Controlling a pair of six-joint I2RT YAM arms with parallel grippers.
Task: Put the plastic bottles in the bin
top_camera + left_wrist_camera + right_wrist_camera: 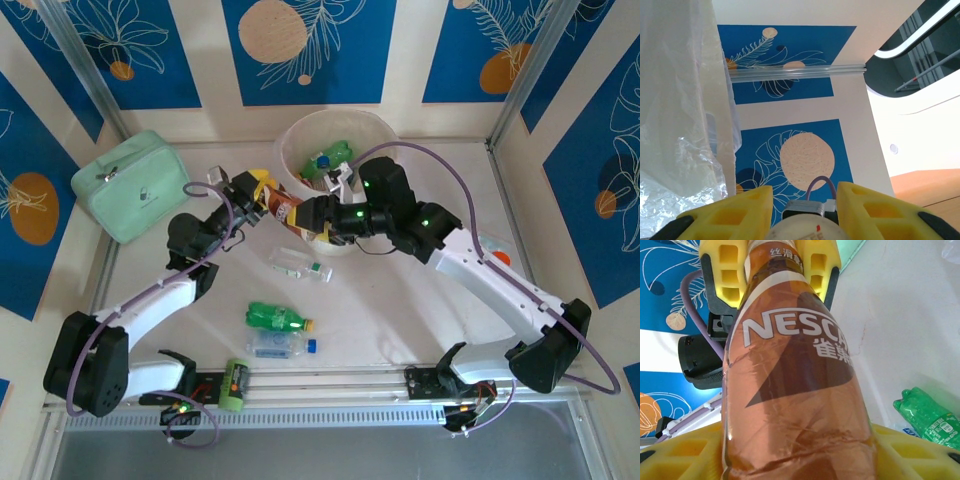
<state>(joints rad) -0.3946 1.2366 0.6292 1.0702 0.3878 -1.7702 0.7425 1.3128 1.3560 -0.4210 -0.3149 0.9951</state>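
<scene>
The brown-orange labelled bottle point(285, 208) hangs in the air just in front of the bin point(335, 112), held between both arms. My left gripper point(258, 190) is shut on its cap end; the white cap point(805, 232) sits between the yellow fingers point(740, 210). My right gripper point(318, 218) is shut on the bottle's body point(790, 365), with the left fingers point(727, 270) clamped at the neck beyond. A green bottle point(335, 152) and a blue-capped one point(322, 160) lie inside the bin. On the table lie a clear bottle point(300, 265), a green bottle point(275, 317) and another clear one point(280, 345).
A mint-green zip case point(130, 185) sits at the back left. A small green and orange cylinder point(235, 383) lies by the front rail. The bin's thin plastic liner point(680, 125) hangs close on the left of the left wrist view. A green bottle point(927, 415) lies below the right gripper.
</scene>
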